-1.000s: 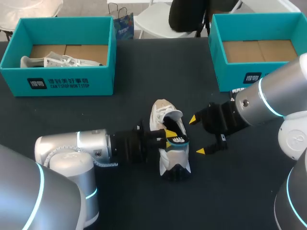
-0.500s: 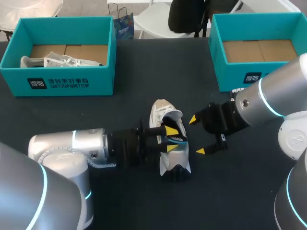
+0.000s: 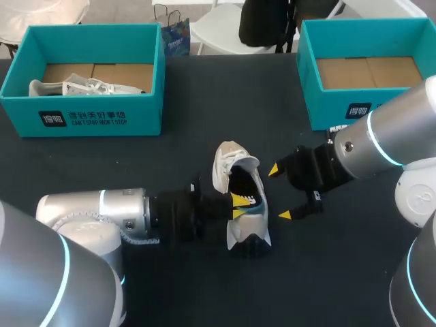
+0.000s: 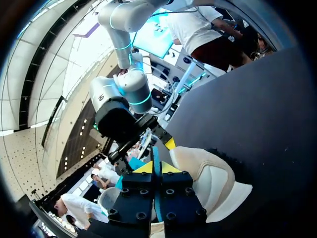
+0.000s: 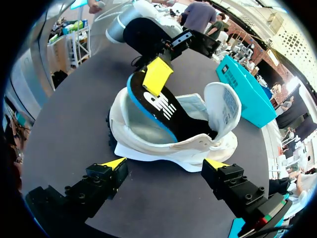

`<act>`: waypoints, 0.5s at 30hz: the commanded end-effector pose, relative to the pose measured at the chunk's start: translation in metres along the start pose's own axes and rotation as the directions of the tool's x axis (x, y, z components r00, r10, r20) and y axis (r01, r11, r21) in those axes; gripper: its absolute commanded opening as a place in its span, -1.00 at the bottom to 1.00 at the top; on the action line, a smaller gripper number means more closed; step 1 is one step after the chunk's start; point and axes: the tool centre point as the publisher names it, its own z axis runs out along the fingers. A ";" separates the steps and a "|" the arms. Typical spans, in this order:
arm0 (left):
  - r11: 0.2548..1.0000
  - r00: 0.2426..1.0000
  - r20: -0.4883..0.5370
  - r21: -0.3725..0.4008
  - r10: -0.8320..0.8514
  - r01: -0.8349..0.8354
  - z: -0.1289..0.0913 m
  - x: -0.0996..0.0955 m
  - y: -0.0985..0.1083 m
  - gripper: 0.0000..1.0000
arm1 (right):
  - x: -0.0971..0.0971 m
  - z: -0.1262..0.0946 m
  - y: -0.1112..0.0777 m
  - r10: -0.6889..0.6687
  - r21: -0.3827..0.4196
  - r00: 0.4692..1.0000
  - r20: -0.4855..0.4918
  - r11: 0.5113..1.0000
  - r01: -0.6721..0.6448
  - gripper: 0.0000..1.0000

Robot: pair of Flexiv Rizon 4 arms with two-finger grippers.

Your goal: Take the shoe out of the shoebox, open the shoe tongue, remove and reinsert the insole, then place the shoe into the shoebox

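Left shoebox [image 3: 82,119] at upper left with a spare shoe [image 3: 68,87] inside, left gripper [image 3: 238,204] at lower centre pinched tight on the insole [image 3: 252,199], heel end raised out of the white shoe [image 3: 235,235] mid-frame, right gripper [image 3: 279,192] just right of it, fingers spread wide, gripping nothing, right shoebox [image 3: 327,109] at upper right.

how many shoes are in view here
2. One shoe lies in the left shoebox; the other shoe is on the table between the left gripper, shut on its insole, and the open right gripper. The right shoebox's near floor is hidden.
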 end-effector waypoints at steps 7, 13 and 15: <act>1.000 0.999 -0.042 -0.016 -0.020 0.019 0.008 -0.002 0.035 -1.00 | 0.001 0.001 0.001 0.000 0.001 1.000 0.002 1.000 0.000 1.00; 0.999 0.999 -0.037 -0.002 -0.035 0.034 0.008 0.001 0.025 -1.00 | 0.001 0.001 0.001 0.000 0.001 1.000 0.002 1.000 0.000 1.00; 0.999 0.999 -0.036 0.008 -0.036 0.036 0.005 -0.001 0.019 -0.60 | 0.001 0.001 0.001 0.000 0.001 1.000 0.002 1.000 0.000 1.00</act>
